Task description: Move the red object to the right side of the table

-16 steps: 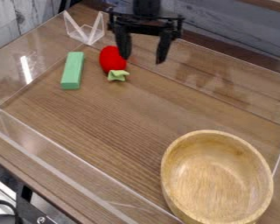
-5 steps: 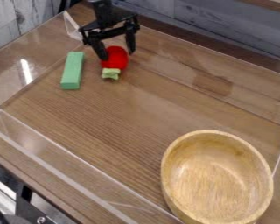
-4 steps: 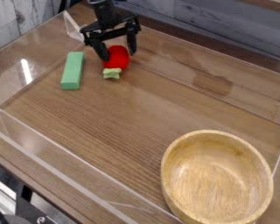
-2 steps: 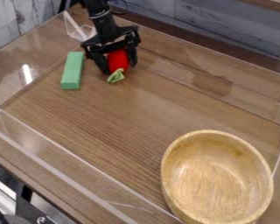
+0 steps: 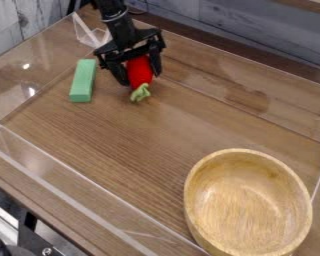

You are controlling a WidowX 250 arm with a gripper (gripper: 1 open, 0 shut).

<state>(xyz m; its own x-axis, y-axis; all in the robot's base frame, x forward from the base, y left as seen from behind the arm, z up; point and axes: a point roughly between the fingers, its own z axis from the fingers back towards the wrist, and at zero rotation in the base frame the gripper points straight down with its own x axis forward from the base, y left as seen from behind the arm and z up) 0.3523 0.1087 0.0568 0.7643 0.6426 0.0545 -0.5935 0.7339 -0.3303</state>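
Black claw (image 5: 133,66) closing snugly, prongs straddling glossy rounded red object (image 5: 140,70), leafy green end trailing at 6 o'clock. Sits at 11 o'clock on wood-grain worktop (image 5: 163,150), beside green rectangular block (image 5: 83,79).

backdrop: grey plank wall (image 5: 256,35) | light: soft glare – far side – even

This looks like a robotics lab test bench rather than a home. The brown wood-grain surface (image 5: 149,150) is fenced along its edges by low clear acrylic walls (image 5: 69,190), forming a contained work pen. A black robot arm (image 5: 116,20) reaches in from the far edge, and grey plank panelling (image 5: 256,30) backs the setup.
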